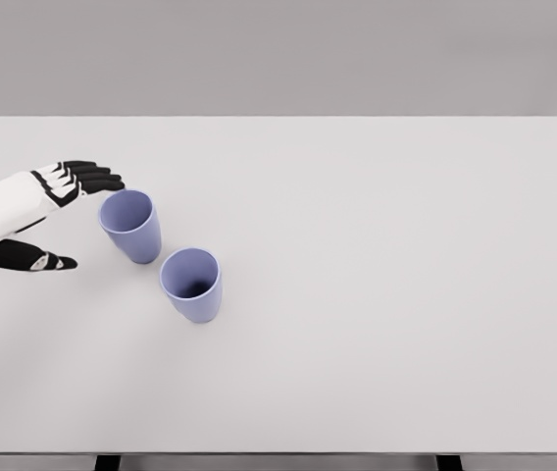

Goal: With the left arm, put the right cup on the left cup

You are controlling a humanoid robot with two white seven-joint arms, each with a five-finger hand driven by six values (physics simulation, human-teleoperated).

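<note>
1. Head view has my left hand (38, 216) coming in from the left edge, hovering over the white table (377, 294) with its fingers (87, 179) stretched out and the thumb (33, 259) spread well below them.
2. Nothing is in the hand: the fingers and thumb are apart, the palm facing the cups.
3. Left cup (130, 225) stands upright just to the right of my fingertips, near them, though I can't tell if anything touches.
4. Right cup (192, 284) stands upright too, lower and further right, close beside the left cup and beyond it from my hand.
5. Both cups are the same pale purple, mouths up, on the left half of the table.
</note>
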